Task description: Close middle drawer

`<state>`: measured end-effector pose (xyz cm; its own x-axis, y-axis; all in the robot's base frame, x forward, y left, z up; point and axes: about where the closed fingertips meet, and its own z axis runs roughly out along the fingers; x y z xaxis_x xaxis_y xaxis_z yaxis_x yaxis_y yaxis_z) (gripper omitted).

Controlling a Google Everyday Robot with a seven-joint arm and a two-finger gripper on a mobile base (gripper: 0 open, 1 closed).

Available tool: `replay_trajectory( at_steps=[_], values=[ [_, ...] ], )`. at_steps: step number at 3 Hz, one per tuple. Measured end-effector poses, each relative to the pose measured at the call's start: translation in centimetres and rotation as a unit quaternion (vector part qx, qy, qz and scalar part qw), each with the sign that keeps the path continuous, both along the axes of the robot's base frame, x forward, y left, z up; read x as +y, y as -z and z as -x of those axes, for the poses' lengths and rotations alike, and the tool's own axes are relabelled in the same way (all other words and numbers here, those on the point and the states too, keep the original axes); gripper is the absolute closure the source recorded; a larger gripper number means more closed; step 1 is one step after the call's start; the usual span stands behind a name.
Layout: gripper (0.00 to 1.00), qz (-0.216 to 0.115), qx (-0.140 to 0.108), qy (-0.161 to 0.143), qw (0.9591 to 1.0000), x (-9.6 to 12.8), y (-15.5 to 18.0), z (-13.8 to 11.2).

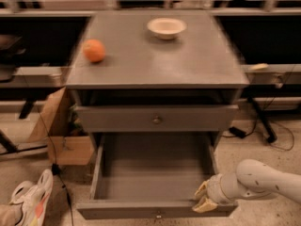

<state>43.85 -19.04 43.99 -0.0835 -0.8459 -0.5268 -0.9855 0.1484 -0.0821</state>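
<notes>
Found the middle drawer [155, 173] pulled wide open at lower centre, with the end effector [203, 197], fingers [201, 190] closed, at its right front corner. Judged best to push straight inward, steadily, lest the off-centre contact skew and jam it.

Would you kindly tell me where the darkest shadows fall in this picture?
Camera view: darkest in the recess under the cabinet top; the open middle drawer is softly, evenly lit inside, with the gripper at its front right corner.
</notes>
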Motion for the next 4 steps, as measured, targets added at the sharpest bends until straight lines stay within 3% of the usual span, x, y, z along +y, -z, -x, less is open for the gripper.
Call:
replay_trajectory(
  at_steps=[2, 3, 4],
  values=[
    [0.58, 0.017, -0.002, 0.0, 0.9999, -0.49, -0.07, 0.68],
    [0.27, 0.043, -0.005, 0.02, 0.9989, 0.49, 0.23, 0.24],
    [0.04, 0.043, -0.005, 0.02, 0.9989, 0.49, 0.23, 0.27]
  ],
)
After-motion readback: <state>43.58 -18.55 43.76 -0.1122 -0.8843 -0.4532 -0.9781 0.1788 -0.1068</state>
